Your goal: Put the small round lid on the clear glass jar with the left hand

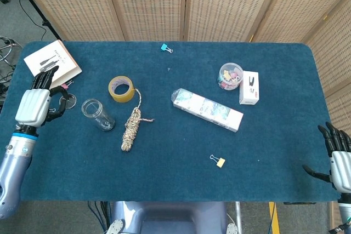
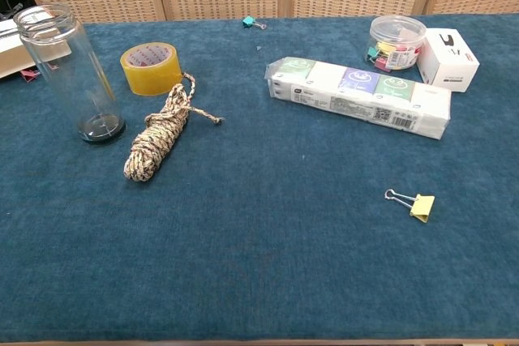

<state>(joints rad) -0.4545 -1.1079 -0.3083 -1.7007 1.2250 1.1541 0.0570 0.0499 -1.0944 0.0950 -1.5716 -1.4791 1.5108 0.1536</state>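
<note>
Left hand is pinching the small round lid beside the open-mouthed clear glass jar, which is standing upright to receive it; right hand is idling at the table's far edge, fingers spread, holding nothing.

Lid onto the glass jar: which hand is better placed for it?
Left. The left hand already holds the small round lid right beside the open clear glass jar. The right hand sits empty at the table's far right edge.
</note>
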